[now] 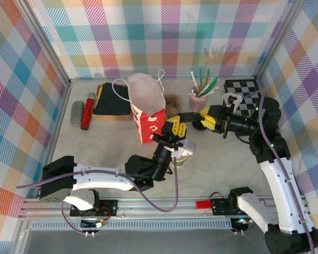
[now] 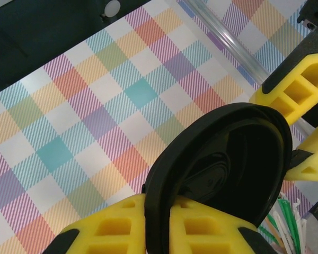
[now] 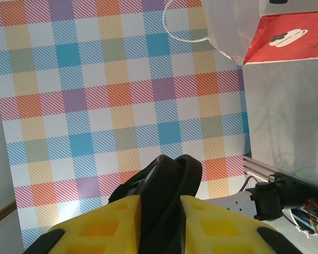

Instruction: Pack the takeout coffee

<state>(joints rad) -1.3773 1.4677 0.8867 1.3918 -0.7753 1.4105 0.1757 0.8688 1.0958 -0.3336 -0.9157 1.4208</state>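
We see the left gripper (image 1: 174,130) out over the middle of the tabletop (image 1: 95,151), just right of the red-and-white paper bag (image 1: 148,120). The right gripper (image 1: 187,117) reaches in from the right to meet it.

From the left wrist: the left gripper (image 2: 156,206) is clamped on the black lid (image 2: 222,159), with yellow fingers (image 2: 116,222) on either side of the lower rim. The lid is held on edge, its hollow underside facing the camera. The right gripper (image 2: 303,132) sits at the lid's right rim, one yellow finger above and one below.

From the right wrist: the right gripper (image 3: 161,206) is closing on a black rim (image 3: 167,172), which we take to be the same lid, with its fingers on both sides. The bag's red corner (image 3: 291,37) shows at upper right.

The takeout coffee (image 1: 180,159), a green-banded cup, stands on the tabletop just beside the left wrist, below both grippers. Its lid is off, held in the air above it.

A white plastic liner (image 1: 146,90) bulges from the bag's mouth. The pink cup of straws (image 1: 197,98) stands near the back, right of the bag. A black folded item (image 1: 111,99) and a red tube (image 1: 88,112) lie at back left.
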